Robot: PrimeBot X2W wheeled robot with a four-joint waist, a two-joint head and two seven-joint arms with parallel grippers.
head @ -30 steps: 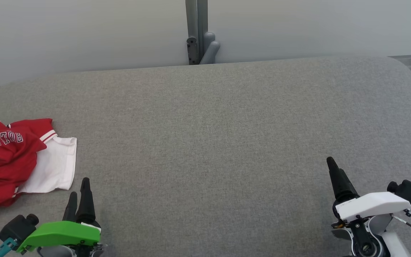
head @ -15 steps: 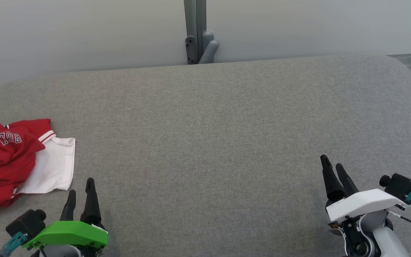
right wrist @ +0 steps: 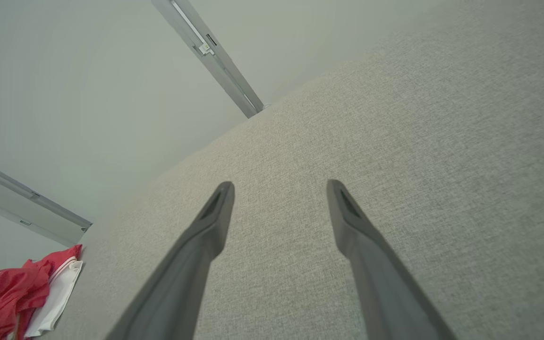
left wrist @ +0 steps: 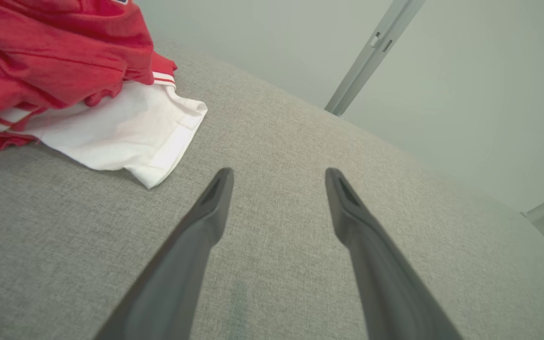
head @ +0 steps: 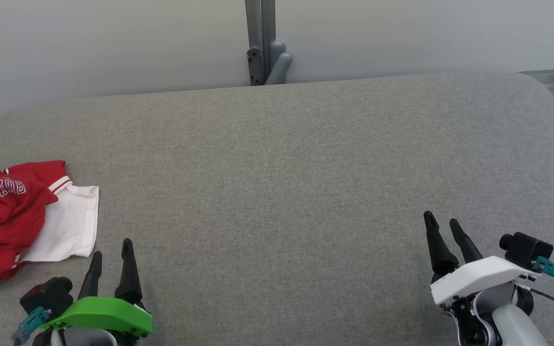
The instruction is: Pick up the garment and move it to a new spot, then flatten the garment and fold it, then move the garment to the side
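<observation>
**Item 1. Garment** [head: 12, 211]: a red jersey with a white panel [head: 68, 226], crumpled, is laid at the left margin of the grey tabletop [head: 277, 158]. Part of it is cut off by the head view's edge, so no long axis can be assigned. It is placed ahead and to the left of the left claw. The white hem is the nearest part, close beside the left fingertip and not touched.

**Item 2. Left claw** [head: 111, 248]: the jaws are spread wide and nothing is held. The fingers are pointed forward over bare tabletop, to the right of the hem.

**Item 3. Right claw** [head: 440, 218]: the jaws are spread wide and nothing is held. The garment is found well apart, far to its left.

**Note:** the pick-up is judged not yet begun. The left claw is judged the nearer, and a swing leftward onto the white hem is judged to be required.
</observation>
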